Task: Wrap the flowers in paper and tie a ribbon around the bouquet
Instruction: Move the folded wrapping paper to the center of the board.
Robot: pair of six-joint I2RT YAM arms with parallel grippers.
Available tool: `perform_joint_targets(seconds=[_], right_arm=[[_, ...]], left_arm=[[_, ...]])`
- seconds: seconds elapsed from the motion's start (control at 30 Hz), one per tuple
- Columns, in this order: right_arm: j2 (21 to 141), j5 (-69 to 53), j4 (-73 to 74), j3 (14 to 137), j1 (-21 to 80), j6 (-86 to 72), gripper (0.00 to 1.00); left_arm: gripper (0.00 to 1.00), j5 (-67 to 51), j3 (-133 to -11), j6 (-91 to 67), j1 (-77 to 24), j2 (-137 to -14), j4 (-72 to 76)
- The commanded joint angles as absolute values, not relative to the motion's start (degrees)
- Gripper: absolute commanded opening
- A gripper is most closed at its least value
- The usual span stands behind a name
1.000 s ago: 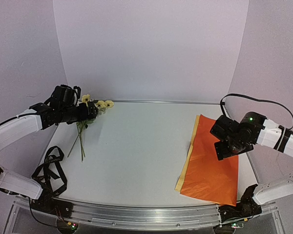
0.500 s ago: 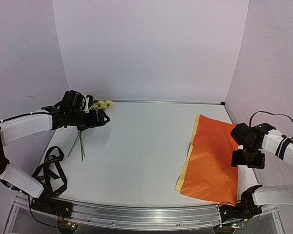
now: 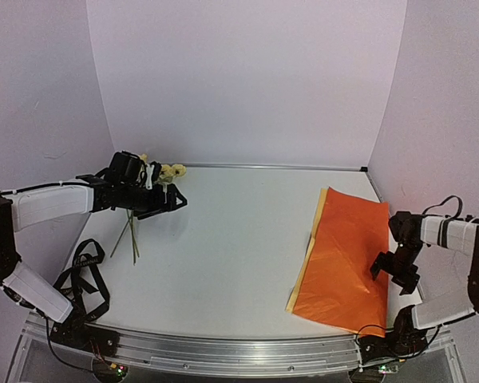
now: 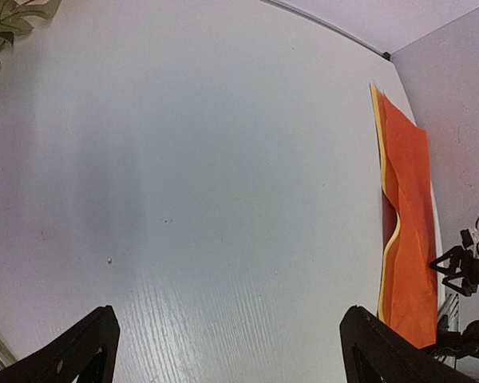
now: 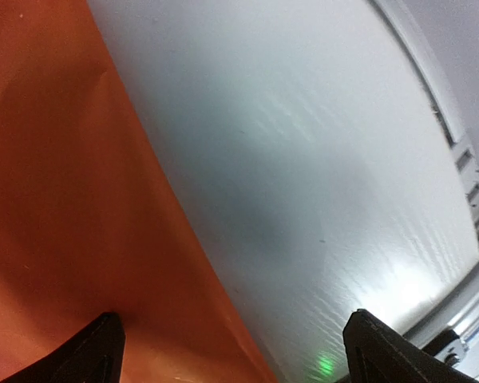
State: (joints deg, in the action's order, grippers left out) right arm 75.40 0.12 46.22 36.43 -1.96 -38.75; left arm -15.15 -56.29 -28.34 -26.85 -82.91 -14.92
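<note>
The left gripper, jaws spread wide and empty, had slid rightward past the flowers since a second before. The right gripper, likewise spread and empty, had dropped from above the middle of the paper to its right edge. That smooth, bright orange sheet, pale yellow backing showing along its slightly buckled left side, lay on the right of the matte white table. The pale yellow blossoms lay far left, thin stems trailing nearer. A floppy black ribbon lay looped by the near-left corner.

Camera layout, three views.
My overhead view looks down across the table; the left wrist camera sees the paper from afar, and the right wrist camera sits close over it.
</note>
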Motion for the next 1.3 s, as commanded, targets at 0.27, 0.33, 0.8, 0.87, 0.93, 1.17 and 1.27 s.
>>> perform_joint_targets(seconds=[0.27,0.33,0.8,0.87,0.93,1.17,1.27], right_arm=[[95.2,-18.7,39.6,50.8,-0.6,-39.1,0.91],[98.5,-19.0,42.6,55.0,2.3,-37.0,0.87],[118.8,-17.9,60.7,82.0,23.9,-26.3,0.5],[119.6,-17.8,61.2,83.3,25.7,-26.3,0.49],[120.2,-17.7,61.2,84.3,26.9,-26.4,0.49],[121.6,-17.7,61.4,86.4,28.6,-27.3,0.49],[121.5,-17.3,61.5,86.4,28.7,-27.5,0.5]], left_arm=[[1.0,-20.7,-60.3,-31.1,-26.8,-87.3,-10.0],[1.0,-21.8,-60.4,-32.2,-26.8,-89.2,-8.7],[0.88,-28.8,-62.6,-35.8,-28.2,-103.0,-3.3],[0.84,-29.0,-63.7,-34.9,-28.7,-104.5,-3.6],[0.81,-29.0,-65.4,-33.7,-29.6,-106.4,-3.8],[0.61,-28.1,-73.5,-30.9,-33.2,-114.1,-9.7],[0.57,-25.8,-73.7,-31.0,-34.3,-114.7,-10.9]])
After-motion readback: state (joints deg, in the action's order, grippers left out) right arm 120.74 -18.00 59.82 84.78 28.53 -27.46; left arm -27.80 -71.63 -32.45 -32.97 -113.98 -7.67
